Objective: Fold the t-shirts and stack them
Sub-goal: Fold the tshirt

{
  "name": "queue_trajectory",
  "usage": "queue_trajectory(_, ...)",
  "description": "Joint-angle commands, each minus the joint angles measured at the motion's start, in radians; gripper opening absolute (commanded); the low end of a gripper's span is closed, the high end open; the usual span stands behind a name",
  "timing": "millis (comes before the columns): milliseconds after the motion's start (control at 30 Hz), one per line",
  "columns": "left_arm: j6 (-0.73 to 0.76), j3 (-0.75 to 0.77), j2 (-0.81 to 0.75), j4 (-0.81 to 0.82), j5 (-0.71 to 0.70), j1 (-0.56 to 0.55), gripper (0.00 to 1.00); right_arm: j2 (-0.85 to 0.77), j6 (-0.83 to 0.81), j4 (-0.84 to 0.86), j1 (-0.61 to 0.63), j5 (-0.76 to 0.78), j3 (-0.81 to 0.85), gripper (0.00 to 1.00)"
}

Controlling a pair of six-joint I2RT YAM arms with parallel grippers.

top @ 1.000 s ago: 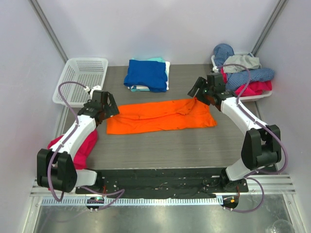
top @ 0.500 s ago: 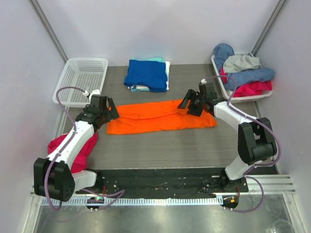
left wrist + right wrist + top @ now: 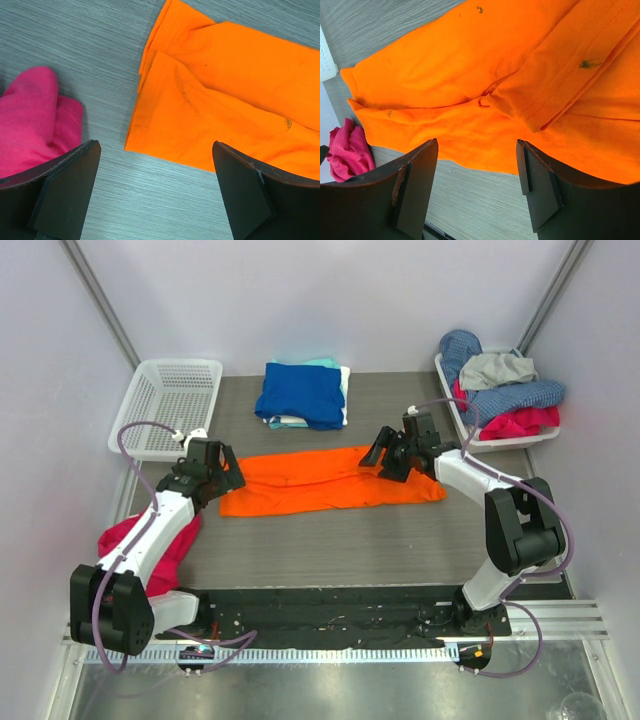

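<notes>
Partly beneath the right pincer point(image 3: 385, 461), one end of the orange t-shirt point(image 3: 310, 481).

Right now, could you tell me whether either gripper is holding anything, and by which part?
Nothing is held. The left gripper and the right gripper are both open over the orange t-shirt, with no cloth between their fingers.

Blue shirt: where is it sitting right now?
In the top view, the blue shirt tops the folded stack at the far centre, right of the white basket and beyond the orange shirt.
</notes>
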Motion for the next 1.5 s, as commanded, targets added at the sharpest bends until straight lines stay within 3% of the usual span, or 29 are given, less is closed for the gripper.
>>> queue_trajectory(0, -0.004, -0.008, -0.019, 0.0, -0.002, -0.003, 1.0, -0.031, 0.005, 0.009, 0.011, 0.003, -0.017, 0.72)
queue_trajectory(733, -0.001, -0.04, -0.021, 0.009, -0.025, -0.003, 1.0, 0.015, -0.004, -0.004, 0.02, 0.05, -0.021, 0.72)
queue_trajectory(933, 0.001, -0.039, -0.022, 0.003, -0.033, -0.003, 1.0, 0.116, -0.016, 0.01, 0.019, 0.063, 0.081, 0.72)
queue_trajectory(1267, 0.013, -0.01, -0.064, -0.048, -0.048, -0.003, 1.0, 0.333, -0.045, -0.036, 0.019, 0.057, 0.471, 0.72)
queue_trajectory(1467, 0.018, -0.014, -0.061, -0.039, -0.032, -0.003, 1.0, 0.25, -0.064, -0.062, 0.019, 0.073, 0.39, 0.72)
